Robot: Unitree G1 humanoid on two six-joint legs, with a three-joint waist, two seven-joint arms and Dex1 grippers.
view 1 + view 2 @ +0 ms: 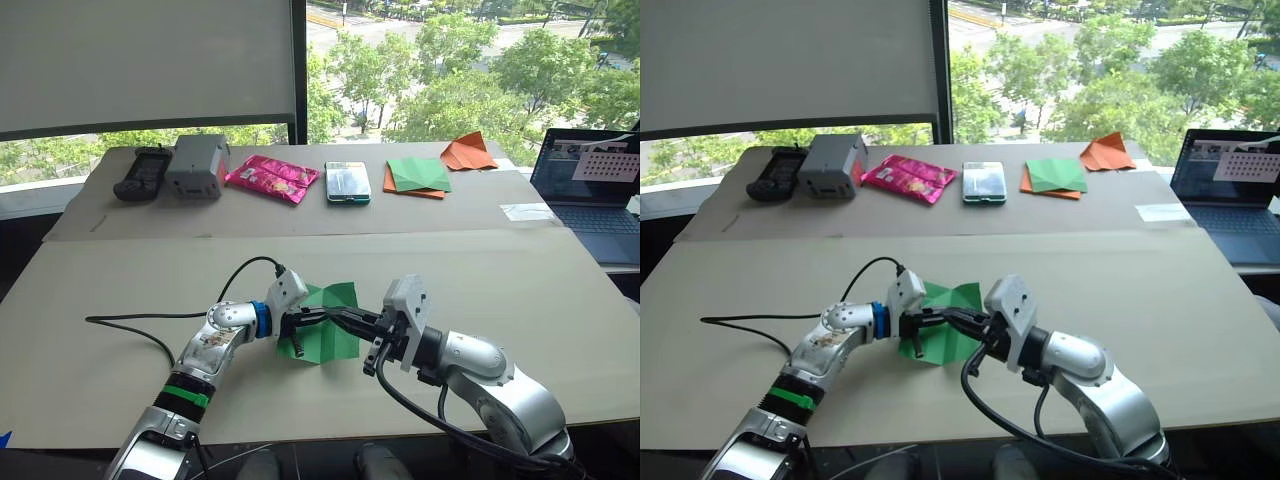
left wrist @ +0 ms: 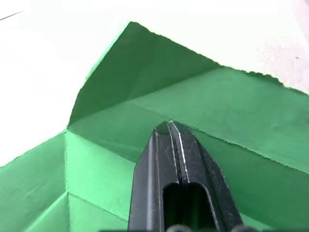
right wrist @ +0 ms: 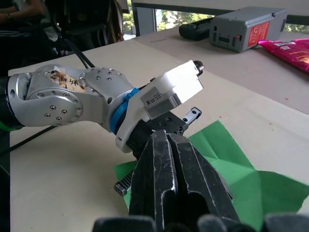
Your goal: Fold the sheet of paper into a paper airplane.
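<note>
The sheet of paper (image 1: 335, 335), bright green with raised creases, lies partly folded near the table's front middle. My left gripper (image 1: 298, 325) is shut, and its fingertips (image 2: 170, 128) rest on the sheet where several creases meet. From the right, my right gripper (image 1: 320, 314) reaches over the sheet, also shut with nothing between its fingers (image 3: 166, 145), and its tips sit close to the left gripper's fingers. The sheet's middle is hidden under both grippers. No paper airplane is in view.
Along the far side of the table (image 1: 520, 290) lie a black controller (image 1: 140, 173), a grey box (image 1: 197, 166), a pink packet (image 1: 272, 178), a small teal box (image 1: 347, 182), a green-and-orange paper stack (image 1: 417, 177) and an orange folded paper (image 1: 468, 153). A laptop (image 1: 590, 190) stands at the right. A black cable (image 1: 130, 320) trails left.
</note>
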